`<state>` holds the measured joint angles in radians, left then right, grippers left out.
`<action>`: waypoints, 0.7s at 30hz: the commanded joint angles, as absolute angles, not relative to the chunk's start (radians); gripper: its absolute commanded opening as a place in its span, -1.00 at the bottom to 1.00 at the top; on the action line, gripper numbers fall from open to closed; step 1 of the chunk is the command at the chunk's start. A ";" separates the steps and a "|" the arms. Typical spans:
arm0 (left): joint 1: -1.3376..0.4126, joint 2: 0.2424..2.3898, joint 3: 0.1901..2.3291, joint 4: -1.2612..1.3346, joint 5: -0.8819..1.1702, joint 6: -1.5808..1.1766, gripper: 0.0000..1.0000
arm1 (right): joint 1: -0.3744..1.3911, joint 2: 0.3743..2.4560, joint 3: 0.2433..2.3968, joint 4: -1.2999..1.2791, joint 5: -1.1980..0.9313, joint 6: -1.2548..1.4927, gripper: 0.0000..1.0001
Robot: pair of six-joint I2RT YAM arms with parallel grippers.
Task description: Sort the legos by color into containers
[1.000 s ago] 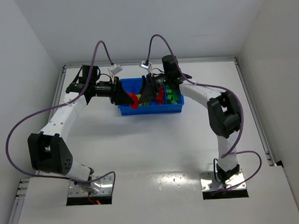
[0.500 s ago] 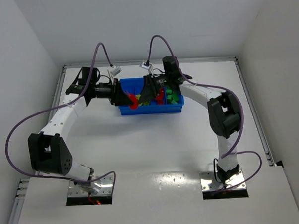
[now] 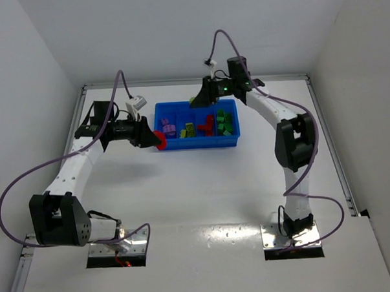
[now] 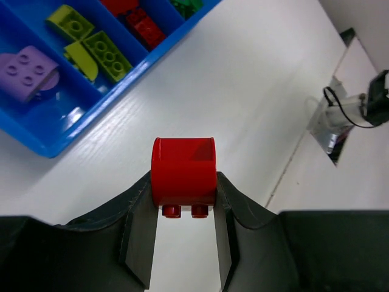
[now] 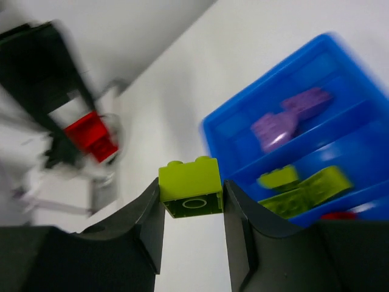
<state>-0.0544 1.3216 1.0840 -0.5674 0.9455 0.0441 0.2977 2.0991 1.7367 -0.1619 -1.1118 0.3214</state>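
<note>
The left gripper is clamped on a red brick, its two fingers pressed against the brick's sides and a pair of studs showing at the end nearest the wrist camera. It hangs over the white table, just beside the left near corner of the blue tray and outside its rim. The right gripper is closed on a yellow-green brick — studs up, squeezed between the two dark fingers — and from overhead it is at the tray's far edge, about over the middle of the rim. The tray lies toward the far side of the table, between the two arms. Its four compartments run side by side: purple pieces in the leftmost, yellow-green pieces next, then red pieces, and green pieces in the rightmost. The right wrist view is smeared, yet the purple and yellow-green compartments show behind the held brick, with the red brick off to the left. Neither held brick touches the tray or the table, so far as I can see.
</note>
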 commanded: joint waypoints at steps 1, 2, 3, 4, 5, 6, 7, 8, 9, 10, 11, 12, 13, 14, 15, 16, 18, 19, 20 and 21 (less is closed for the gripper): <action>-0.051 1.275 1.097 -0.532 0.825 0.048 -0.98 | 0.402 2.172 1.859 -0.385 -0.749 0.077 -1.00; -0.042 1.266 1.097 -0.519 0.815 0.038 -0.98 | 0.416 2.190 1.874 -0.394 -0.714 0.055 -1.00; -0.041 1.266 1.097 -0.508 0.802 0.038 -0.98 | 0.428 2.207 1.896 -0.394 -0.609 0.046 -1.00; -0.041 1.266 1.097 -0.508 0.802 0.026 -0.98 | 0.452 2.235 1.905 -0.394 -0.557 0.046 -1.00; -0.041 1.266 1.097 -0.497 0.802 0.017 -0.98 | 0.462 2.249 1.905 -0.394 -0.517 0.046 -1.00; -0.041 1.266 1.097 -0.497 0.802 0.017 -0.98 | 0.462 2.261 1.916 -0.394 -0.446 0.046 -1.00; -0.041 1.266 1.097 -0.488 0.802 0.017 -0.98 | 0.472 2.261 1.916 -0.382 -0.411 0.046 -1.00; -0.041 1.266 1.097 -0.488 0.793 0.017 -0.98 | 0.472 2.275 1.916 -0.368 -0.379 0.046 -1.00; -0.041 1.266 1.097 -0.474 0.793 0.005 -0.98 | 0.472 2.275 1.916 -0.368 -0.336 0.037 -1.00; -0.041 1.266 1.097 -0.474 0.793 0.005 -0.98 | 0.472 2.284 1.916 -0.359 -0.315 0.037 -1.00; -0.041 1.266 1.097 -0.460 0.793 -0.006 -0.98 | 0.472 2.284 1.916 -0.359 -0.278 0.028 -1.00; -0.041 1.276 1.097 -0.460 0.793 -0.006 -0.98 | 0.472 2.284 1.916 -0.359 -0.267 0.028 -1.00; -0.041 1.276 1.097 -0.460 0.793 -0.006 -0.98 | 0.472 2.295 1.916 -0.350 -0.267 0.028 -1.00; -0.041 1.287 1.097 -0.448 0.793 -0.017 -0.98 | 0.472 2.295 1.916 -0.350 -0.256 0.028 -1.00; -0.041 1.299 1.097 -0.448 0.802 -0.017 -0.98 | 0.472 2.295 1.916 -0.350 -0.246 0.017 -1.00; -0.041 1.308 1.097 -0.437 0.802 -0.017 -0.98 | 0.483 2.304 1.916 -0.350 -0.236 0.002 -0.99; -0.041 1.334 1.109 -0.437 0.816 -0.017 -0.96 | 0.483 2.304 1.916 -0.360 -0.245 -0.008 -0.24; -0.051 1.344 1.123 -0.437 0.827 -0.017 -0.93 | 0.495 2.304 1.916 -0.360 -0.245 -0.008 0.00; -0.051 1.344 1.123 -0.428 0.827 -0.017 -0.93 | 0.505 2.292 1.904 -0.360 -0.258 -0.017 0.21; -0.060 1.357 1.134 -0.428 0.827 -0.017 -0.93 | 0.505 2.283 1.893 -0.351 -0.258 -0.017 0.38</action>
<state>-0.0517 1.3338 1.0889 -0.4706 0.8009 -0.0059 0.4858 2.3230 1.8854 -0.3592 -0.2981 0.0200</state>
